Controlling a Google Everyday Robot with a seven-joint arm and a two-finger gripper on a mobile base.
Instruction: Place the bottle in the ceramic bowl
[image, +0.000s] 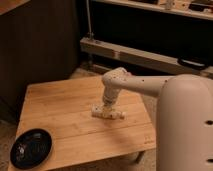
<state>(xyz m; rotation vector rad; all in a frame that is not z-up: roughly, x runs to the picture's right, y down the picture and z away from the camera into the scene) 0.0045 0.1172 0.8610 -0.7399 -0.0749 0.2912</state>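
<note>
Your gripper (107, 107) is down at the middle of the wooden table (60, 107), pointing straight at the tabletop from the end of the white arm (145, 85), which reaches in from the right. Its fingers stand spread apart, not clamped on anything, and they sit right over the bottle (119, 115). You can see the bottle lying on its side on the wood, whitish and small, with one end sticking out to the right of the gripper and the other to the left. It rests on the table, not lifted. Whether the fingers touch its sides, you cannot tell from this view. The ceramic bowl (31, 148) sits at the near left corner of the same table, black and glossy, well apart from the bottle and the gripper. Behind the table runs a low metal rail (130, 54).
</note>
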